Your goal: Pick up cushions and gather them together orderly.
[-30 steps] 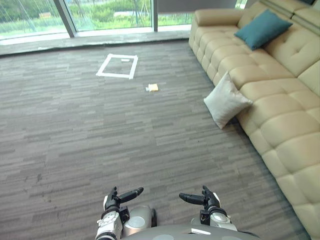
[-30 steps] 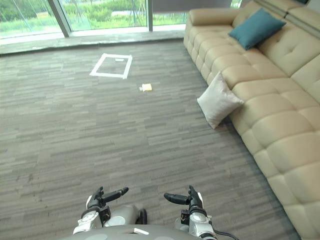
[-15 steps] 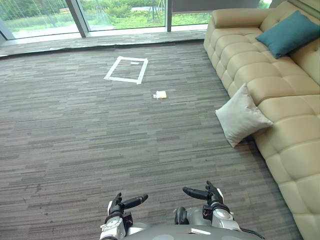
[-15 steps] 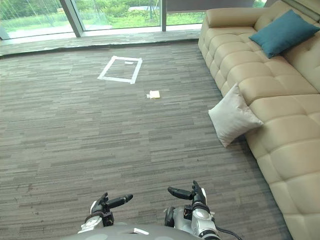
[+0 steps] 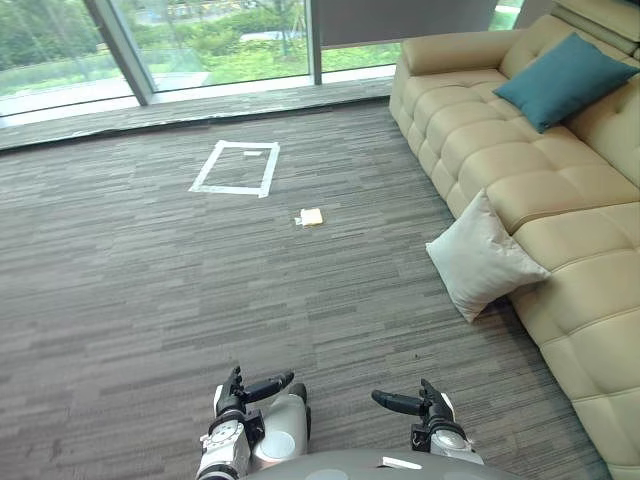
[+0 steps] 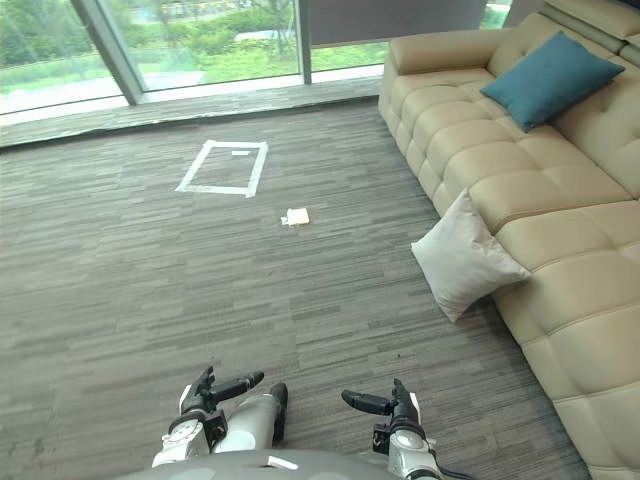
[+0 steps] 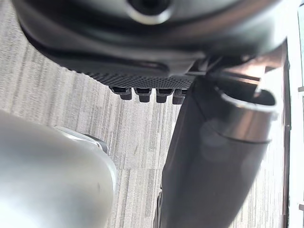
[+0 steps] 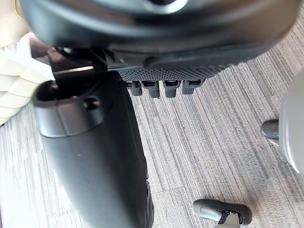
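Observation:
A cream cushion [image 5: 483, 257] stands on the carpet, leaning against the front of the beige sofa [image 5: 560, 200]. A teal cushion [image 5: 565, 67] rests against the sofa's backrest further along. My left hand [image 5: 262, 386] and right hand [image 5: 402, 403] hang low and close to me, well short of both cushions. Both are open and hold nothing. In the left wrist view the left hand [image 7: 213, 156] has only carpet past it. The right hand [image 8: 95, 156] is likewise over bare carpet.
A rectangle of white tape [image 5: 235, 166] is stuck on the grey carpet ahead, to the left. A small yellow object [image 5: 311, 216] lies just past the middle of the floor. Tall windows [image 5: 200, 30] run along the far edge. Carpet stretches between me and the sofa.
The whole picture has shifted, so the camera has moved. The cushions lie as before. Both hands stay low, open and without a load.

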